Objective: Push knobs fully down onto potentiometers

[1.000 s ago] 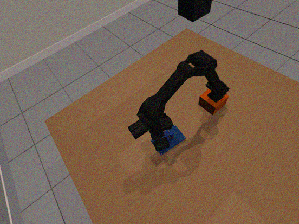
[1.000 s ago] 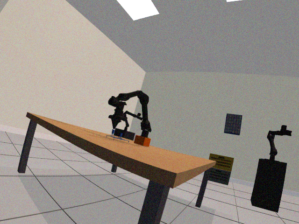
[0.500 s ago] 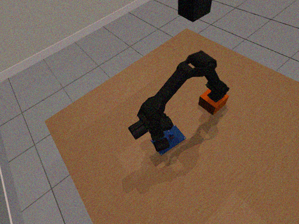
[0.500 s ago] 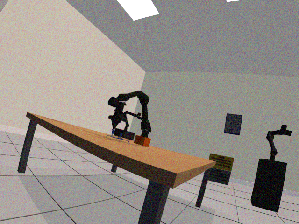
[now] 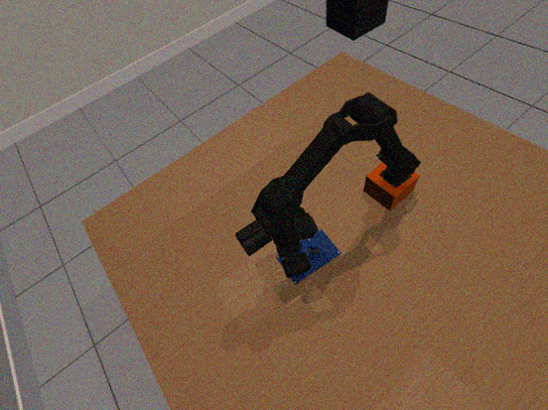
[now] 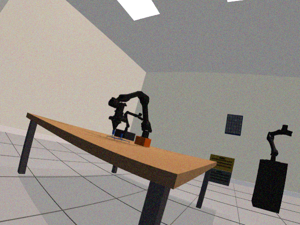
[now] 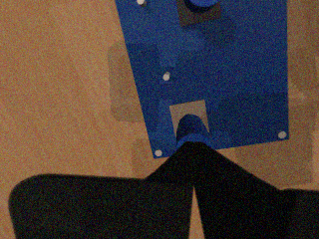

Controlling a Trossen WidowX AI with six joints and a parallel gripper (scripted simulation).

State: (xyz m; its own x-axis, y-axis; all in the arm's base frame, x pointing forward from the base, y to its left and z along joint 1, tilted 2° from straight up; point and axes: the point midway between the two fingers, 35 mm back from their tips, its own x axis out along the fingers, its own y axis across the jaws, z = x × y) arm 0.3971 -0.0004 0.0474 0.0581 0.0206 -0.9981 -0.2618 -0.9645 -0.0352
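The blue circuit board [image 5: 327,248] [image 7: 244,65] stands on short legs on the table. One potentiometer [image 7: 189,109] near the board's near edge carries a blue knob [image 7: 190,125] [image 6: 113,132]. My gripper [image 7: 192,150] [image 6: 113,130] is shut and empty, its tips right over that knob and hiding most of its top; contact cannot be told for certain. The other potentiometer [image 7: 200,17] carries a second blue knob [image 7: 203,4] [image 6: 121,135], cut off by the top of the wrist view. How far each knob sits down its shaft is too small to tell.
The arm's base stands on an orange block [image 5: 391,196] [image 6: 143,141] beside the board. A dark box [image 6: 130,136] shows behind the board in the exterior view. White dots [image 7: 166,77] [image 7: 282,134] mark the board's surface. A second arm stands on a black pedestal [image 6: 269,183] away from the table.
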